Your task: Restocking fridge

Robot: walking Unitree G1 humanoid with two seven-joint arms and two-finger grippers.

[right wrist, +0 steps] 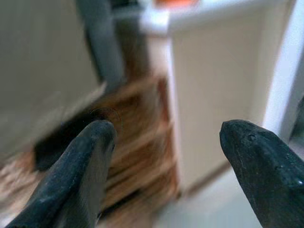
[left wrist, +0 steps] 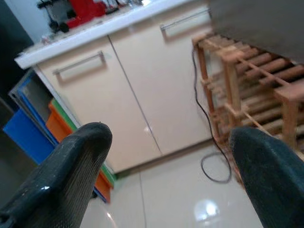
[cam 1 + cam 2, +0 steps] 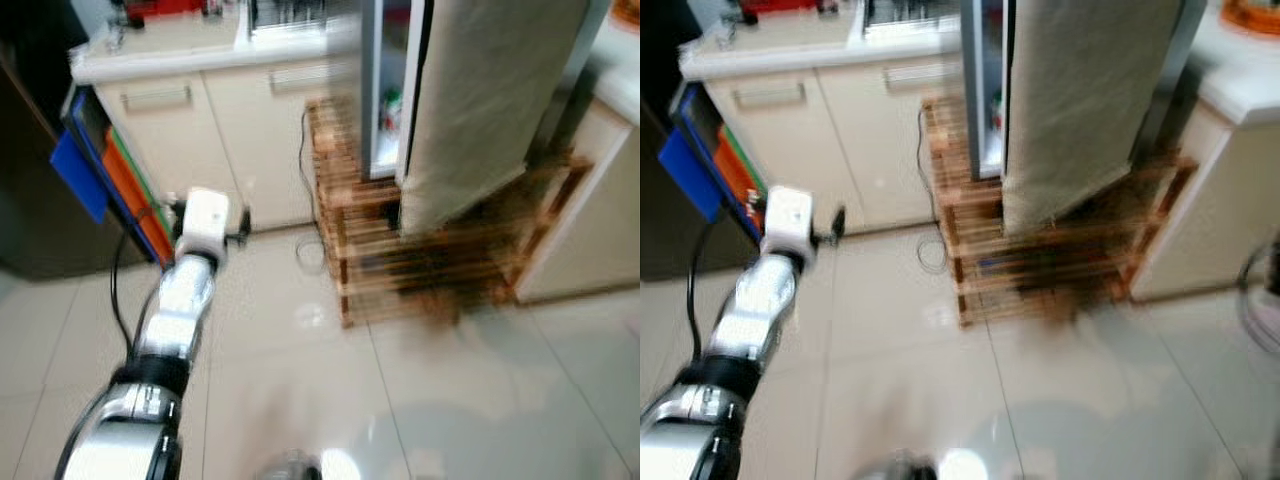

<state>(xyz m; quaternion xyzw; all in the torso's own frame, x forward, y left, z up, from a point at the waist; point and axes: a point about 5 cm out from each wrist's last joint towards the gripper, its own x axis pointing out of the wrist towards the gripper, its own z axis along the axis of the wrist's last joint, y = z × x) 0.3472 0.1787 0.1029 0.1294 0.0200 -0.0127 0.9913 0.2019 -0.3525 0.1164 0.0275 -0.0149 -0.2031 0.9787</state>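
Before the fridge point(image 3: 470, 110), left hand point(image 2: 166, 156) and right hand point(image 1: 166, 142) gape, empty.

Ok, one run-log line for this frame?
phase: approaching fridge | door ajar | left tool open, empty | right tool open, empty | view: blurred

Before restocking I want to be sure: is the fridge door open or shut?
Open. The fridge door is swung out toward the camera, and beside its edge a lit gap shows items on inside shelves, blurred.
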